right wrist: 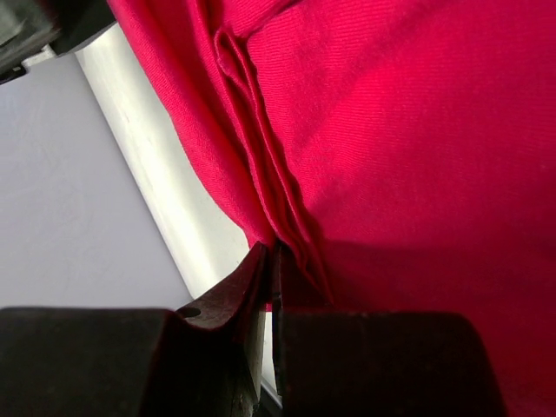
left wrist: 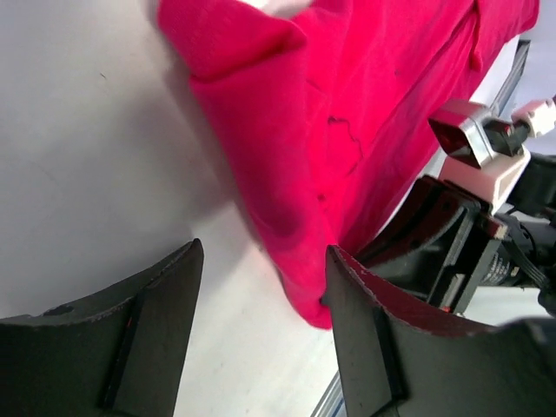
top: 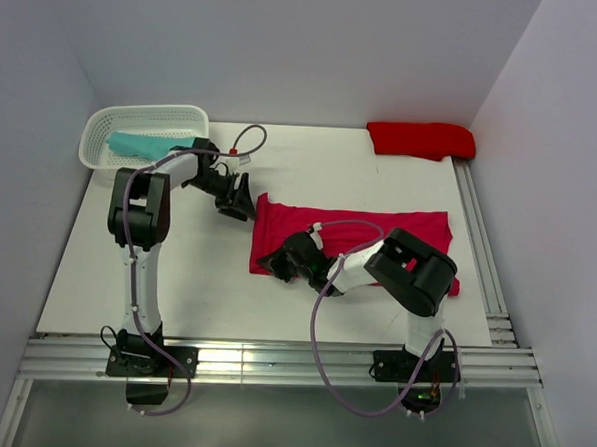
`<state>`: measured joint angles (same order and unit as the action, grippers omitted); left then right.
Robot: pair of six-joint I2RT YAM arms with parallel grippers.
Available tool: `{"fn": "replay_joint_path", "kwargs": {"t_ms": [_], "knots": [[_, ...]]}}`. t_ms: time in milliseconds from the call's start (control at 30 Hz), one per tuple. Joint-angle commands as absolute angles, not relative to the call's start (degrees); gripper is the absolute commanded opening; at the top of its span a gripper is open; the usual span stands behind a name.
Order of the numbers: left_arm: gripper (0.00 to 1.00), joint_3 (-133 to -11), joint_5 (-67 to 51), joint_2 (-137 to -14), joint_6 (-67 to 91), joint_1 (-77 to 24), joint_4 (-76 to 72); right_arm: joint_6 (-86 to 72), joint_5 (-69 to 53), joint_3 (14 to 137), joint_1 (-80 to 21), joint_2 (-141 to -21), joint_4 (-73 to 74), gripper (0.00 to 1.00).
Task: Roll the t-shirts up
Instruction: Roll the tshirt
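A large raspberry-red t-shirt lies folded into a long strip across the middle of the table. My left gripper is open beside the strip's far-left corner; in its wrist view the gripper is empty, with the cloth running down to the right finger. My right gripper is at the strip's near-left corner. In its wrist view the gripper is shut on a pleated edge of the red shirt. A teal bundle lies in the basket. A scarlet bundle sits at the back right.
A white lattice basket stands at the back left, just behind the left arm. Grey walls close in the table on three sides. A metal rail runs along the right edge and another along the front.
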<state>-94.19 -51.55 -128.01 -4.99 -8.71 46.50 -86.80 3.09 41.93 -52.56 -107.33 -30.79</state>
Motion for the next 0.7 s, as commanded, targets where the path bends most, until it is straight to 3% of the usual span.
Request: {"fn": "replay_joint_path", "kwargs": {"t_ms": [0, 133, 300, 400, 567, 667], "knots": [[0.62, -93.08, -54.93, -129.81, -0.89, -8.96, 40.70, -87.01, 2.55, 39.99, -52.47, -108.46, -27.60, 0.01], [0.58, -90.27, -52.56, -130.25, 3.68, -9.67, 36.13, -87.01, 2.72, 39.64, -52.47, -108.20, -27.95, 0.01], [0.45, -90.35, -49.84, -130.52, 7.03, -10.98, 33.75, -87.01, 2.55, 39.46, -52.38, -108.19, -28.47, 0.01], [0.35, -91.49, -48.26, -130.25, 7.47, -12.13, 34.54, -86.84, 2.55, 39.29, -52.29, -108.11, -28.83, 0.01], [0.09, -93.51, -43.43, -128.85, 6.95, -13.71, 37.70, -84.91, 3.60, 40.51, -52.12, -107.40, -25.59, 0.01], [0.00, -94.13, -37.63, -127.53, 6.51, -14.76, 39.72, -82.37, 5.87, 43.40, -52.64, -106.26, -19.09, 0.08]]}}
